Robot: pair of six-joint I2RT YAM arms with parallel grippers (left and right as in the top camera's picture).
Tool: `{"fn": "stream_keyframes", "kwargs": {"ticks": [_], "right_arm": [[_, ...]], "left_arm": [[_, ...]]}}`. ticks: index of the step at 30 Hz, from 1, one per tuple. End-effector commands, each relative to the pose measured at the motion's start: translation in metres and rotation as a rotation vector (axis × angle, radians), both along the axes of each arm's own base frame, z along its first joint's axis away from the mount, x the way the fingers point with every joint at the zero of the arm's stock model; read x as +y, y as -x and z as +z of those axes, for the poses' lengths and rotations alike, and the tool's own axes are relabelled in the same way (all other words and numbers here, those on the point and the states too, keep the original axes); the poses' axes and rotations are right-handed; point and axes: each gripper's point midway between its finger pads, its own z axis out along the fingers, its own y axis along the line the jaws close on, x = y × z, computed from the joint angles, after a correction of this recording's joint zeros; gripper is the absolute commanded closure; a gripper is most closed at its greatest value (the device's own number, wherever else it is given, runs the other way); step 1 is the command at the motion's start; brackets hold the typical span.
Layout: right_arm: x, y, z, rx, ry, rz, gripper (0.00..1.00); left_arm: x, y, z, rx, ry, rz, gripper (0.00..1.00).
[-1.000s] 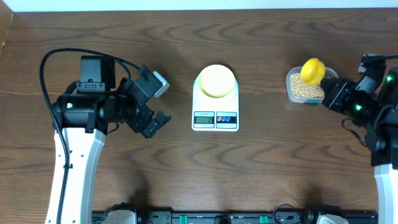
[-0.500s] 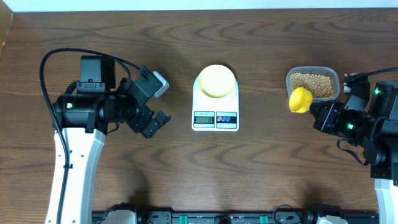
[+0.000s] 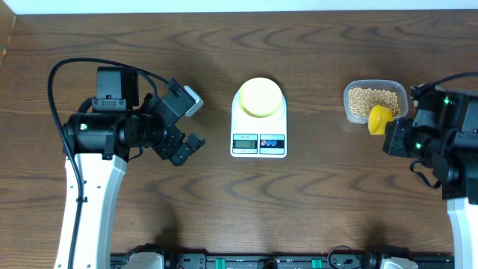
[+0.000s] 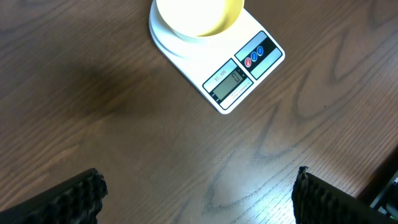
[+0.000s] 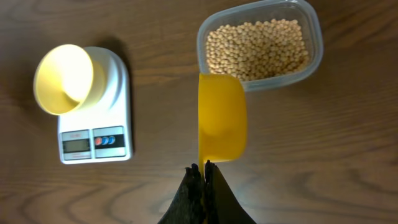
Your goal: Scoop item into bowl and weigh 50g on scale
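The left arm sits well to the left of the scale [image 3: 258, 127], its forearm pointing toward the table's far edge, with a black cable [image 3: 67, 69] looping over its base. The left tool [image 3: 191, 119] has its fingers spread wide apart and holds nothing; from the left wrist view, both ridged black fingers [image 4: 74, 199] frame bare wood short of the scale. The right arm reaches in from well to the right of the scale, and the right tool [image 5: 203, 167] has its fingers pressed together on the thin handle of a bright yellow scoop [image 5: 222, 118]. The scoop points away from the wrist, and its front end meets the near rim of a clear tub [image 5: 314, 37] to the right of the scale. The beans [image 5: 258, 46] fill that tub in a flat layer. I cannot tell whether the scoop carries any. The pale yellow bowl [image 3: 259, 96] stands on the scale's round platform, at the far end from its display [image 4: 227, 82]. Everything rests on a dark brown table [image 3: 321, 194] with strong wavy grain, and a pale strip runs along the table's far edge. The scale's front edge has the small grey display and, beside it, a red and two blue buttons [image 4: 255, 55]. The display reads 0, but the fine print above it is too small to read.
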Motion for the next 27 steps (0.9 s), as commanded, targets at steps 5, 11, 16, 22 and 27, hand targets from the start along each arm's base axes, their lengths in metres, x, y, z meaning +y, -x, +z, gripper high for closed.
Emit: {"fn": "stream_keyframes", "kwargs": {"ticks": [5,11,16,22,27], "right_arm": [[-0.007,-0.027,-0.020,0.053,0.050,0.012,0.99],[-0.007,-0.034,-0.035,0.110,0.026,-0.008,0.99],[-0.008,-0.036,-0.025,0.091,0.028,-0.007,0.99],[0.016,-0.037,-0.014,0.050,-0.042,0.138,0.99],[0.018,-0.039,-0.012,0.045,-0.064,0.124,0.99]], "left_arm": [[-0.001,0.001,0.000,0.003,0.008,-0.006,0.02],[-0.001,0.001,0.000,0.003,0.008,-0.006,0.02],[-0.001,0.001,0.000,0.003,0.008,-0.006,0.02],[-0.001,0.001,0.000,0.003,0.008,-0.006,0.02],[-0.001,0.001,0.000,0.003,0.008,-0.006,0.02]]}}
